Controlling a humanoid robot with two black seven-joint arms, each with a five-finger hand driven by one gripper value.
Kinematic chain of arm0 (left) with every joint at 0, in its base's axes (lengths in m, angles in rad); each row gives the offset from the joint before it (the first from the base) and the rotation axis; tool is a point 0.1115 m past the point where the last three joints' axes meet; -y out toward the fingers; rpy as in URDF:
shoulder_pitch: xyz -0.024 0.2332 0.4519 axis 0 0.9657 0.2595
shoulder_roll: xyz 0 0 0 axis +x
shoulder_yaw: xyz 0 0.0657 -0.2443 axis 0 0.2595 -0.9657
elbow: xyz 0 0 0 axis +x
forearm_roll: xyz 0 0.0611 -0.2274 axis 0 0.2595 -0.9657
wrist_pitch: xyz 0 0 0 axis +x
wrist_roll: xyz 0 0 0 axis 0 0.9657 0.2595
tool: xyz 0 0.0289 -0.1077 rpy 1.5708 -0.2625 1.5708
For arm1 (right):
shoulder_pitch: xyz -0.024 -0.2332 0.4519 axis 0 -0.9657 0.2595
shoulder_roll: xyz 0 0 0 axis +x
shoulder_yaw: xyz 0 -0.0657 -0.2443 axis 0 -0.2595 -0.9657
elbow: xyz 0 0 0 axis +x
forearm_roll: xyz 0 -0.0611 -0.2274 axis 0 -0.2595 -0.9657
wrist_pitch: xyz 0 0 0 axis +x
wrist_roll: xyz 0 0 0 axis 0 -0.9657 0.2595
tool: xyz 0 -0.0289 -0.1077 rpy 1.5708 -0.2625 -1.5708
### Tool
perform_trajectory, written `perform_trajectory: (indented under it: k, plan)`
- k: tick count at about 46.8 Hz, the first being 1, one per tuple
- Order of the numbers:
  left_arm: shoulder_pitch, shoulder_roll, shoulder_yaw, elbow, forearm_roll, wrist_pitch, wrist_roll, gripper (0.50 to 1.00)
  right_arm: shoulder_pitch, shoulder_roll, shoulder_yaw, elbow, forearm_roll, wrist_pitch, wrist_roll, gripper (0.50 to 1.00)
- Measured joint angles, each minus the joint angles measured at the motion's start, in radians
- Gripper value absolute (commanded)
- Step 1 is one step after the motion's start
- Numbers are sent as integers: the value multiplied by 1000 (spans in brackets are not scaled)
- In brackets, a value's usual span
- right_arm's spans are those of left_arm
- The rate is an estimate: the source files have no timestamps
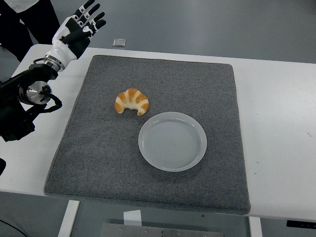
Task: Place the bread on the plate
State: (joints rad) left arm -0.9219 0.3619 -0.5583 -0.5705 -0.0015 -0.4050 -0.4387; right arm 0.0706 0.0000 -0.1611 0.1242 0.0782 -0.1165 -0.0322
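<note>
A golden croissant-shaped bread (132, 101) lies on the grey mat (98, 148), just up and left of a pale round plate (172, 141) that holds nothing. My left hand (81, 25) is raised at the far left corner, past the mat's edge, well away from the bread. Its fingers are spread and hold nothing. The right arm does not show in the head view.
The mat covers most of the white table (276, 108). A small grey object (119, 42) lies at the table's far edge. A person in dark clothing (29, 19) stands at the top left behind my left hand.
</note>
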Motion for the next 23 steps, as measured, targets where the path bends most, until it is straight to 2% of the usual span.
perform_trajectory:
  k: [23]
  plan:
    - [2, -2, 2, 1, 3, 3, 1, 990, 0, 0, 0, 0, 0, 0, 0, 952]
